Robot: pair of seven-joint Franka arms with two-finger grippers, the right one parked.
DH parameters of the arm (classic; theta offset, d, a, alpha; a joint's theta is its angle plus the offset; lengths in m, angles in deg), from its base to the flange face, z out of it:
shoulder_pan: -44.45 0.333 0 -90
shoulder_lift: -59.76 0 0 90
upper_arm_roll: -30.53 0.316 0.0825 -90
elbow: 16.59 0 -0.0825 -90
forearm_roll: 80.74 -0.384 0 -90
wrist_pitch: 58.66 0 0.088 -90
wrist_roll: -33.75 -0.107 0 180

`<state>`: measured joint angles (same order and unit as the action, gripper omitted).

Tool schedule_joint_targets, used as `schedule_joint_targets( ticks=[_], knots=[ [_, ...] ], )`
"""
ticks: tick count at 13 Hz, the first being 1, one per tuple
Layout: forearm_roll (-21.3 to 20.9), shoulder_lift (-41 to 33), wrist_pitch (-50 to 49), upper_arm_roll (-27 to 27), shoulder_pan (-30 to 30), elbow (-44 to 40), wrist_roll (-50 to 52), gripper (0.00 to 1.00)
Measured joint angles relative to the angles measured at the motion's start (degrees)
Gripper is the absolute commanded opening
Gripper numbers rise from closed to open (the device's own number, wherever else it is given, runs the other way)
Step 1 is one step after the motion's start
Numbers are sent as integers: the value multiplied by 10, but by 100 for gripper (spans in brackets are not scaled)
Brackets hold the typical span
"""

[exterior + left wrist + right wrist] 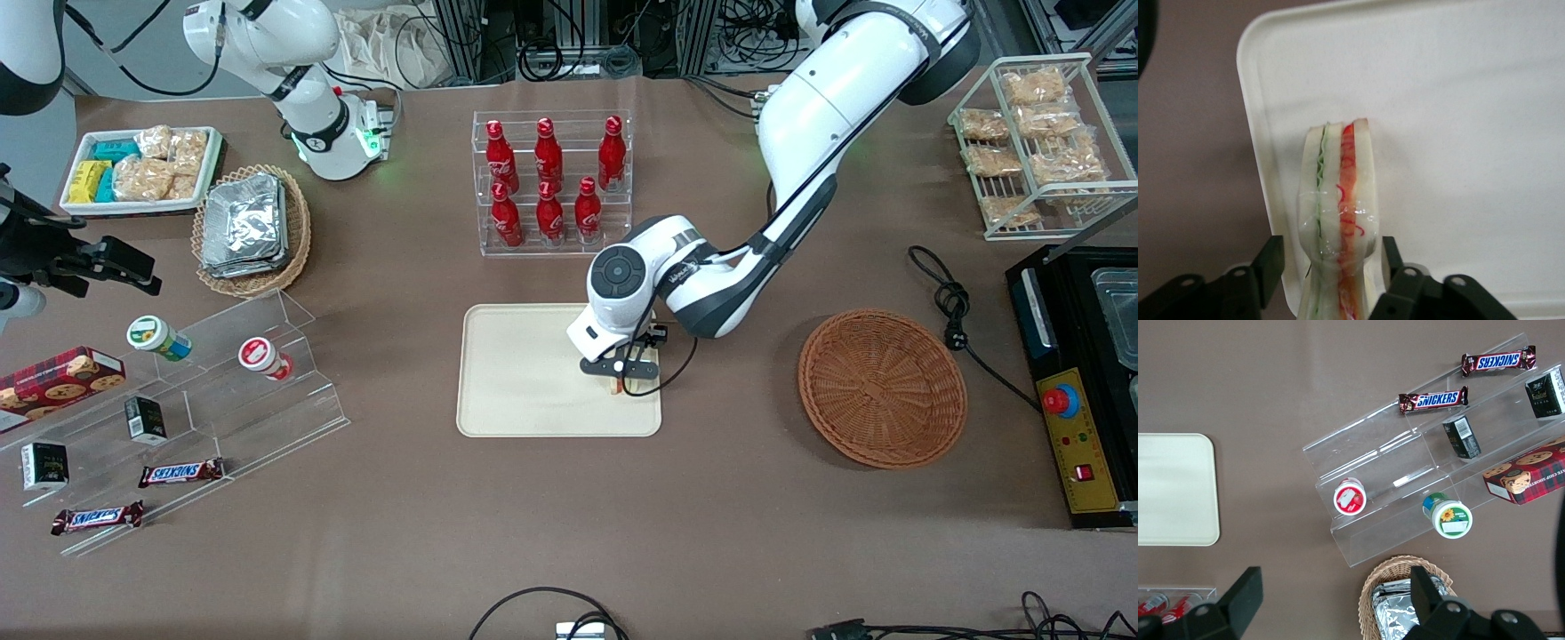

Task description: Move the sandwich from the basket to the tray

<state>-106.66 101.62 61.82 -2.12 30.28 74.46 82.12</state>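
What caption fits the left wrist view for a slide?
End effector holds the wrapped sandwich between its fingers, on edge over the cream tray.

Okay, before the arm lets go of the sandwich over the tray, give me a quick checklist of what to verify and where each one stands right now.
1. Sandwich is out of the basket: ok, the basket holds nothing.
2. Gripper is over the tray: ok, near the tray's edge toward the working arm's end.
3. Sandwich lies inside the tray's rim: ok in the left wrist view, though close to the rim.
4. Fingers flank the sandwich: ok; whether they press it, cannot tell.
5. Sandwich rests on the tray surface: cannot tell, no gap or contact is visible.
6. Landing spot free of other items: ok, the tray around the sandwich is bare.
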Motion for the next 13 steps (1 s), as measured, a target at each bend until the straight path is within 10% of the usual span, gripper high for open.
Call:
schedule_joint_targets(
  ticks=[7, 13],
  knots=[
    [56, -156, -104, -1, 91, -14, -30, 100],
    [126, -235, -177, 15, 232, -7, -251, 100]
  ],
)
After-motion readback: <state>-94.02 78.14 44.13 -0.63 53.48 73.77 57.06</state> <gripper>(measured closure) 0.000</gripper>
